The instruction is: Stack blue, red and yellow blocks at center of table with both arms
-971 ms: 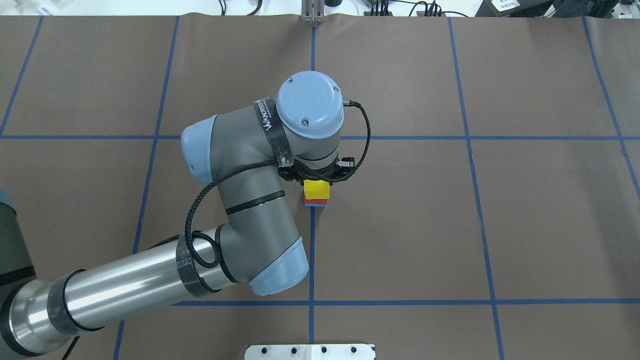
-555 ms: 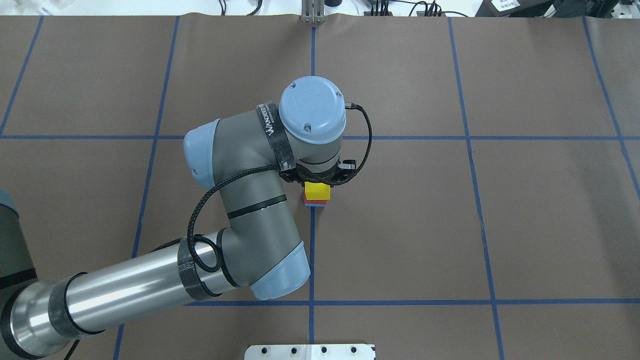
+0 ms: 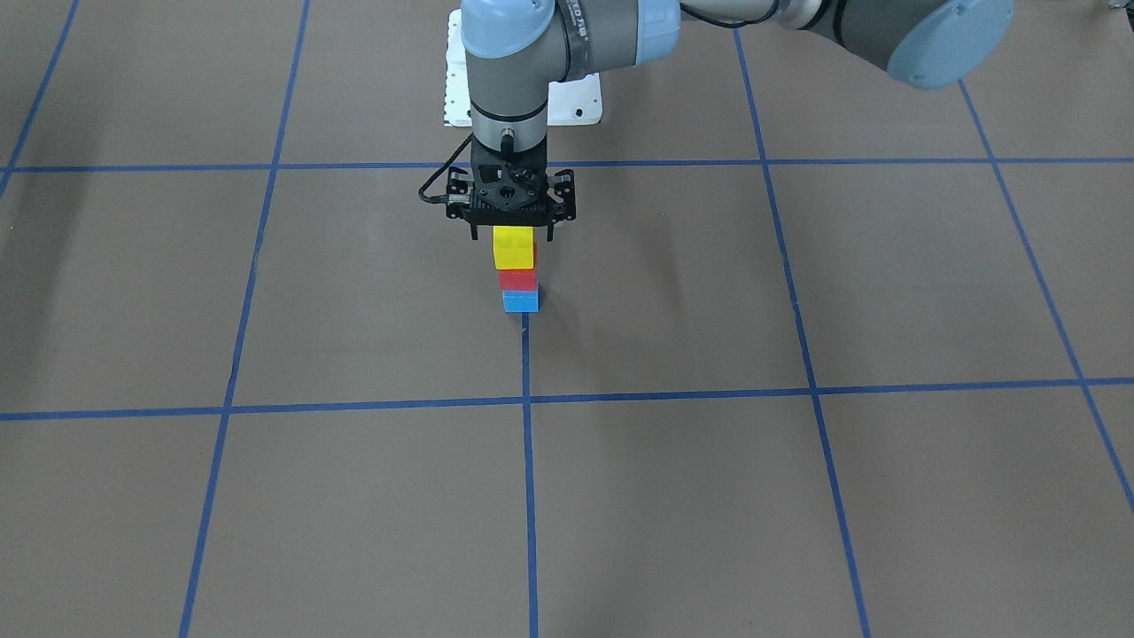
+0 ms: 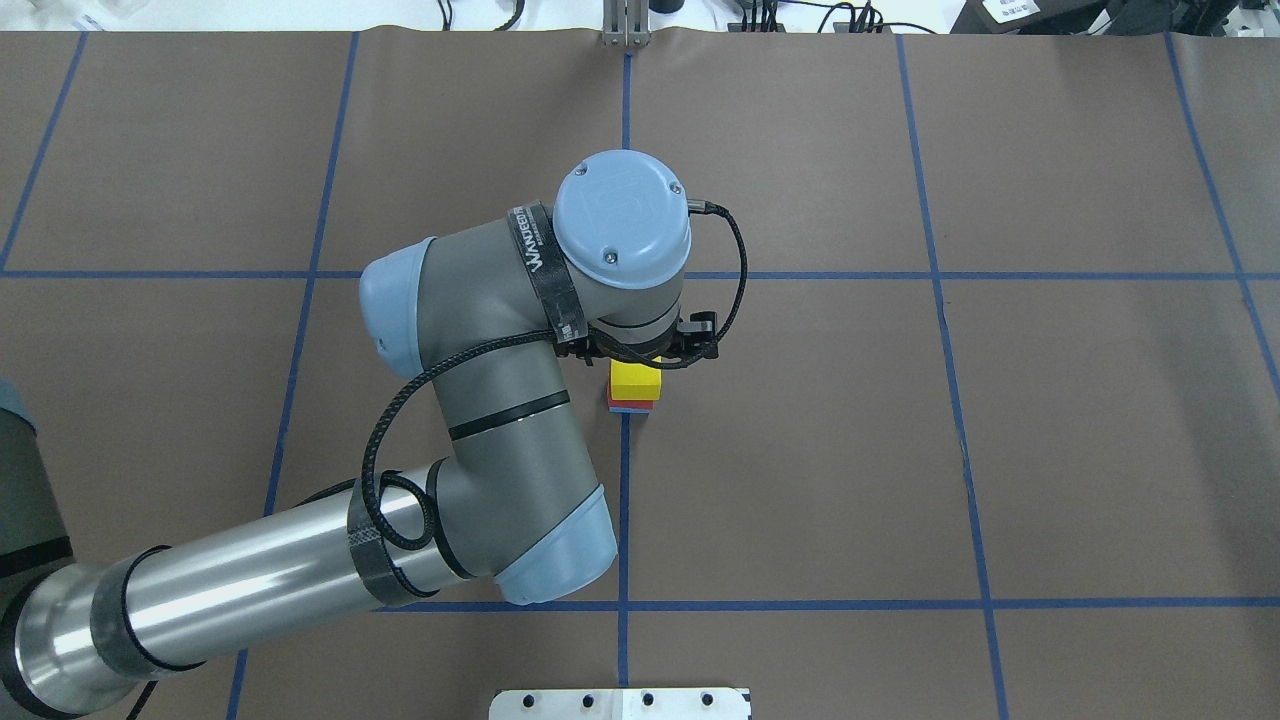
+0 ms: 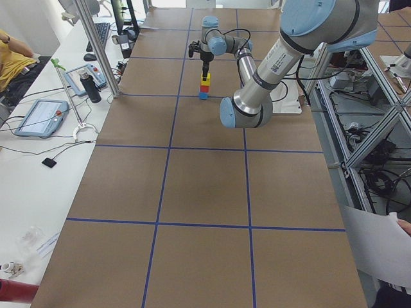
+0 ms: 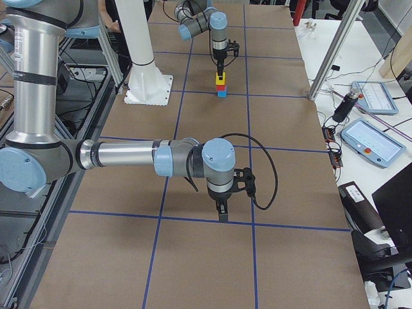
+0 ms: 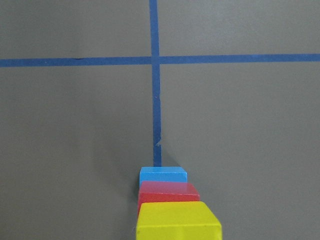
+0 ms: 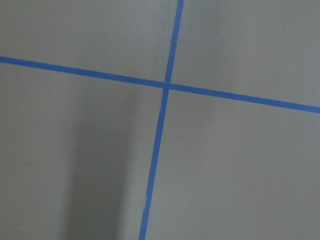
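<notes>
A blue block (image 3: 520, 301) lies on the table's centre tape line, with a red block (image 3: 518, 280) on it and a yellow block (image 3: 514, 248) on top. The stack also shows in the left wrist view, where the yellow block (image 7: 178, 222) is nearest the camera. My left gripper (image 3: 512, 237) hangs straight over the stack. It is open, its fingers standing clear on either side of the yellow block's top. My right gripper (image 6: 222, 209) shows only in the exterior right view, high over bare table far from the stack. I cannot tell whether it is open or shut.
The brown table cover carries a blue tape grid (image 4: 623, 500). A white mounting plate (image 3: 576, 102) lies at the robot's edge of the table. Side desks hold tablets (image 6: 367, 138) and cables. An aluminium post (image 5: 96, 45) stands by the table's edge.
The left wrist and elbow have shifted slightly over the stack. The three blocks have not moved.
</notes>
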You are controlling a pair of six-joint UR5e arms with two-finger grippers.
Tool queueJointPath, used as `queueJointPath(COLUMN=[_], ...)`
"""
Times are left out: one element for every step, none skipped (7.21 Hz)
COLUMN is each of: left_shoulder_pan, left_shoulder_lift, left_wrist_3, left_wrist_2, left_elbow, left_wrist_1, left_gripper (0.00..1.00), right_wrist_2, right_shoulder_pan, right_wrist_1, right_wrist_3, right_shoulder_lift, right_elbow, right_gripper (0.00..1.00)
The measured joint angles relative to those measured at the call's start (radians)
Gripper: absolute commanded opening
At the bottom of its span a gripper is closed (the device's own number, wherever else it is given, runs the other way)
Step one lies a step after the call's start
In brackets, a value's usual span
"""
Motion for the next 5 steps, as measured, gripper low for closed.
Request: queueJointPath(left_shoulder_pan=[-0.013, -0.034, -0.073, -0.141, -0.231], left_shoulder_lift=[0.009, 0.049, 0.134, 0.242, 0.356], left_wrist_3=[0.047, 0.118, 0.214, 0.333, 0.473], left_wrist_2=[-0.003, -0.005, -0.023, -0.078, -0.154], left_elbow=[-0.050, -0.139, -0.264, -0.381, -0.464], left_wrist_1=[0.036, 0.091, 0.134, 0.159, 0.168], left_gripper=[0.99, 0.99, 0.99, 0.99, 0.99], right_wrist_2=[0.000, 0.001, 0.001, 0.001, 0.001], right_shoulder_pan=[0.000, 0.000, 0.000, 0.001, 0.003], right_wrist_1=[0.000, 0.000, 0.000, 0.000, 0.000], right_wrist_3=[-0.001, -0.004, -0.010, -0.017, -0.019], right_shoulder_lift=[-0.001, -0.004, -0.014, -0.027, -0.038], right_elbow=[-0.001, -0.002, -0.003, -0.004, -0.005], right_gripper=[1.00, 1.00, 1.00, 1.00, 1.00])
